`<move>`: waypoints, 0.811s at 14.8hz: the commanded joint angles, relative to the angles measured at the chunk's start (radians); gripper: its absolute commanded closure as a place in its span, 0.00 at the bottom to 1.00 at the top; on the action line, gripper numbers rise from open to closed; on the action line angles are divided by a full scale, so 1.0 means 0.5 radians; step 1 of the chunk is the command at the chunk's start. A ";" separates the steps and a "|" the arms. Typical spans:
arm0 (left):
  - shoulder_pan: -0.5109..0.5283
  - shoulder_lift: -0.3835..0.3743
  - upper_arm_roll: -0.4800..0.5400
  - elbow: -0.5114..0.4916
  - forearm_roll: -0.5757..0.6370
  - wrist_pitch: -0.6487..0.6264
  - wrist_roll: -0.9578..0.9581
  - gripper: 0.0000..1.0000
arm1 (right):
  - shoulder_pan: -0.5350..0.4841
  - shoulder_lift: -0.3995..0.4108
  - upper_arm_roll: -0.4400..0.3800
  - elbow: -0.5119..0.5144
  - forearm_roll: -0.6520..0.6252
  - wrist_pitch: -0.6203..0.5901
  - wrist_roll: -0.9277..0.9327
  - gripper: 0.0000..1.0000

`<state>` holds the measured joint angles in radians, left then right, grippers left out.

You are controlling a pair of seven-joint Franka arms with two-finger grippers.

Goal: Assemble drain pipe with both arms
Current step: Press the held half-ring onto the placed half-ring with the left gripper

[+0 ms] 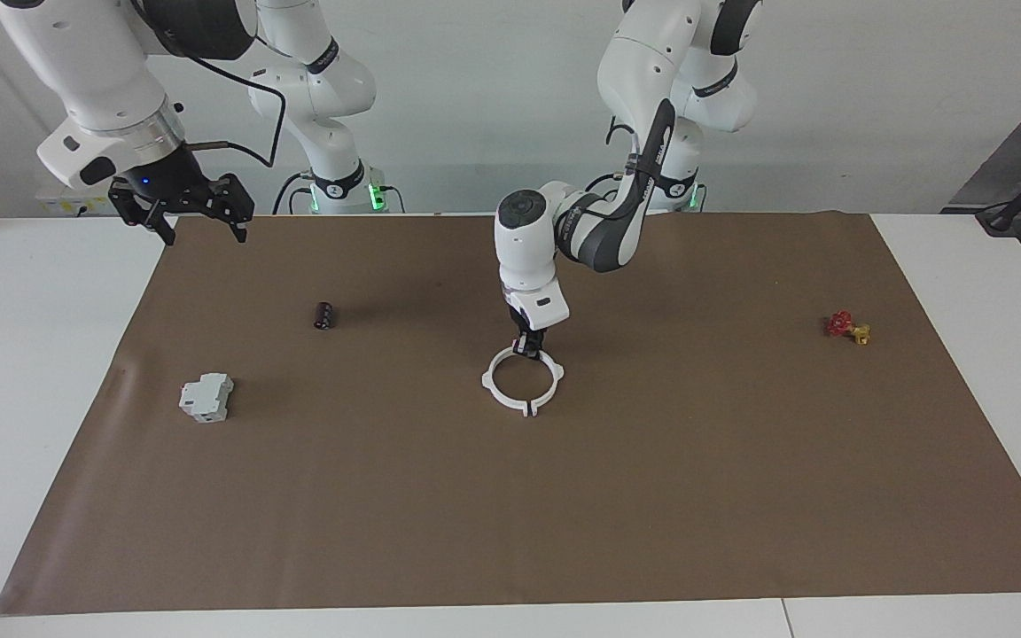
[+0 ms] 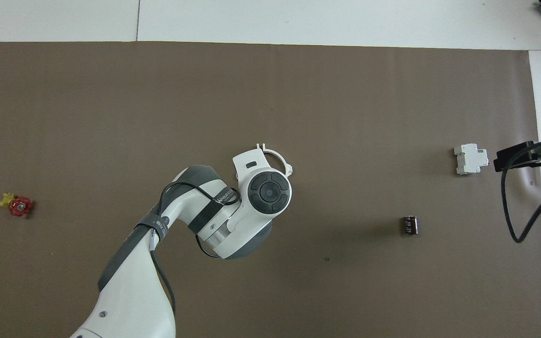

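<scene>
The drain pipe (image 1: 522, 383) lies as one white ring with small lugs on the middle of the brown mat. My left gripper (image 1: 529, 348) points straight down at the part of the ring's rim nearest the robots and is shut on it. In the overhead view the left arm's wrist hides that gripper and most of the drain pipe (image 2: 280, 157); only an arc with tabs shows. My right gripper (image 1: 202, 232) hangs open and empty, high over the mat's side at the right arm's end, and shows at the picture's edge as the right gripper (image 2: 517, 157) in the overhead view.
A grey-white boxy block (image 1: 206, 397) (image 2: 470, 158) and a small black cylinder (image 1: 324, 315) (image 2: 410, 225) lie toward the right arm's end. A small red and yellow piece (image 1: 846, 327) (image 2: 17, 205) lies toward the left arm's end. The brown mat (image 1: 510, 514) covers the white table.
</scene>
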<state>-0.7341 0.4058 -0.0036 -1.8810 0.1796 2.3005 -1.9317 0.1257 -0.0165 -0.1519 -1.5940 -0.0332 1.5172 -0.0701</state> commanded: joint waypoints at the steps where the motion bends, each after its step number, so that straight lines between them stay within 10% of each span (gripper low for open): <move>1: -0.038 0.075 0.023 0.050 0.098 -0.002 -0.030 1.00 | -0.018 -0.022 0.006 -0.015 0.036 -0.009 -0.025 0.00; 12: -0.020 0.075 0.023 0.044 0.110 -0.002 0.019 1.00 | -0.018 -0.022 0.009 -0.018 0.036 -0.009 -0.025 0.00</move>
<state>-0.7402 0.4074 -0.0044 -1.8796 0.2113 2.3012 -1.9245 0.1257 -0.0165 -0.1518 -1.5940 -0.0332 1.5172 -0.0701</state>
